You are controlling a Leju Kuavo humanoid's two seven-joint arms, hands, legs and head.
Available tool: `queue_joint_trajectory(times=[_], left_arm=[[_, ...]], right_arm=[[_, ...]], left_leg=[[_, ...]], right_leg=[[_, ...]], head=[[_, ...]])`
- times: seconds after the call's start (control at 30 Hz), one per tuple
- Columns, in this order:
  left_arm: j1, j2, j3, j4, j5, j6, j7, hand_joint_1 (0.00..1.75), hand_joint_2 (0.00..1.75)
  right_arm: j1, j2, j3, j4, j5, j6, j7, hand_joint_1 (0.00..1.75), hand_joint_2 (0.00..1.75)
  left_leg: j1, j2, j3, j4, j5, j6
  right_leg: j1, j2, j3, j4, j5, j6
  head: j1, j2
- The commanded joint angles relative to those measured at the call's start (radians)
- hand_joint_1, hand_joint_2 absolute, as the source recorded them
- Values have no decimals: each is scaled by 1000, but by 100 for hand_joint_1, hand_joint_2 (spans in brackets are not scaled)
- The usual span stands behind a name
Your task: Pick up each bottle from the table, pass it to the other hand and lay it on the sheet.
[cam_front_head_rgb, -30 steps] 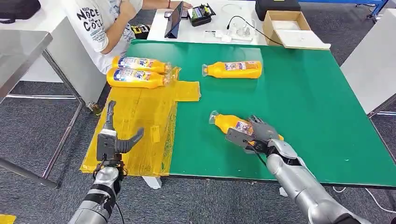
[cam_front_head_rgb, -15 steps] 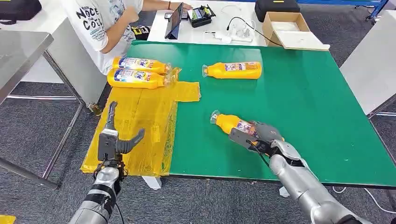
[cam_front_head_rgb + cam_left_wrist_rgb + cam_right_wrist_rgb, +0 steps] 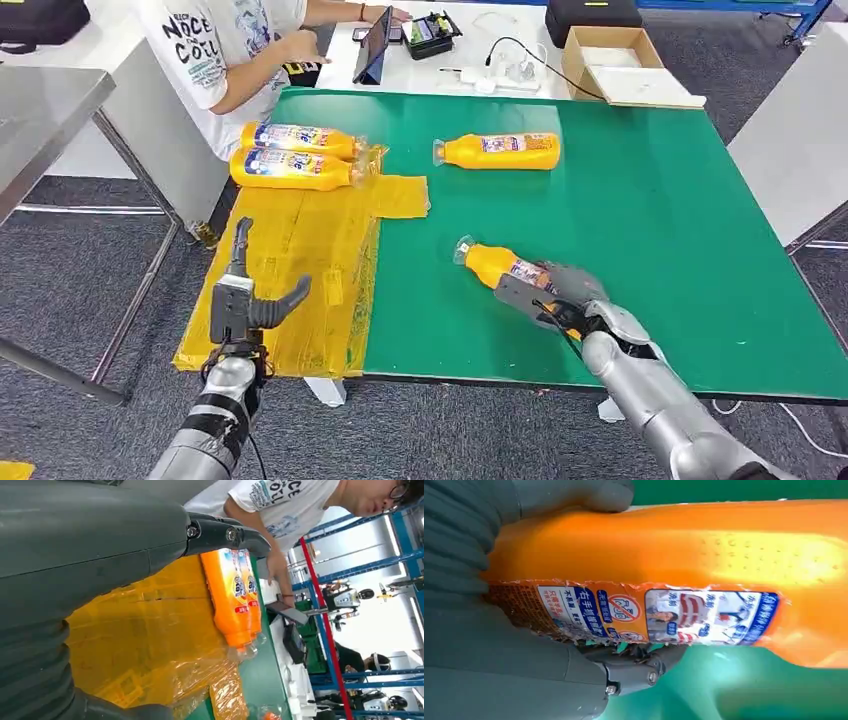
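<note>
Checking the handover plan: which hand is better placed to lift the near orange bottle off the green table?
Right. The right hand already wraps the near orange plastic bottle; the left hand hovers open over the yellow sheet.

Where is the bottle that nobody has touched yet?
In the head view the untouched bottle lies on its side on the far part of the green table, right of the yellow sheet, beyond the right hand.
</note>
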Motion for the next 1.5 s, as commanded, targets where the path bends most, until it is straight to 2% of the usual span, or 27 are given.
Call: queue_joint_trajectory(times=[0.03,0.07,0.2,0.3,0.33,0.37,0.47,0.63,0.73,0.8,0.93,1.13,1.2,1.33,1.5], left_arm=[[-6,-8,-15,-18,35,-47,21,0,175],[-6,-8,-15,-18,35,-47,21,0,175],[-6,-7,-15,-17,35,-48,21,0,175],[-7,-7,-15,-15,36,-48,22,0,175],[-7,-7,-15,-15,39,-53,23,0,175],[-10,-10,-18,-15,56,-75,27,0,175],[-17,-20,-35,-22,98,-129,41,0,175],[-32,-28,-83,-28,202,-247,79,0,175],[-36,-8,-116,-21,352,-434,144,0,175],[-38,30,-149,11,380,-514,134,0,175],[-48,58,-173,46,385,-575,103,0,175],[-47,65,-202,7,467,-717,115,0,175],[-43,72,-229,-22,481,-746,112,0,175],[-45,77,-255,-40,466,-736,110,0,175],[-68,76,-321,-20,449,-752,99,0,175]], right_arm=[[253,117,-253,-443,-97,-248,-167,175,175],[253,117,-253,-443,-97,-248,-167,175,175],[257,111,-258,-440,-97,-248,-167,175,175],[252,113,-261,-429,-97,-245,-170,175,175],[254,119,-271,-432,-93,-269,-199,175,175],[276,155,-320,-473,-118,-330,-285,175,175],[335,202,-383,-610,-162,-404,-354,175,175],[386,254,-467,-704,-241,-515,-475,175,175],[390,260,-495,-667,-240,-550,-495,175,175],[395,276,-511,-615,-263,-567,-546,175,175],[431,312,-534,-561,-322,-571,-647,175,175],[463,350,-475,-479,-310,-553,-729,175,175],[457,355,-435,-436,-282,-544,-737,175,175],[453,367,-400,-404,-256,-546,-744,175,175],[413,397,-294,-320,-208,-534,-752,175,175]], left_leg=[[-1,3,1,-3,0,2],[0,6,0,-1,-1,1],[0,0,-4,-2,0,1],[0,0,-6,-1,0,1],[0,2,-4,-2,0,2],[-1,4,-3,-3,0,3],[0,1,-7,-1,0,1],[0,-1,-8,-1,0,1],[-1,1,-2,-4,0,3],[0,1,-7,-1,0,1],[0,2,-3,-4,0,2],[1,2,-5,-2,-1,1],[1,5,-1,-5,0,2],[0,4,-4,-3,0,2],[1,4,-6,-2,-1,1]], right_leg=[[0,0,0,-2,0,-3],[1,3,-2,0,0,-3],[1,-2,-5,0,0,-3],[1,-1,-6,0,0,-2],[0,0,-5,-1,0,-2],[0,0,-4,-2,1,-3],[0,-1,-7,1,0,-2],[0,-3,-8,1,0,-3],[0,-4,-3,-3,0,-4],[0,-2,-7,0,0,-2],[1,-1,-4,-3,1,-3],[2,0,-6,-1,0,-3],[2,1,-3,-4,1,-4],[1,1,-6,-2,1,-3],[2,1,-7,-1,1,-3]], head=[[0,0],[0,0],[-2,0],[-2,0],[-1,0],[-1,0],[-1,0],[-1,0],[-1,0],[-1,0],[-1,0],[-1,0],[-1,0],[-1,0],[-1,0]])
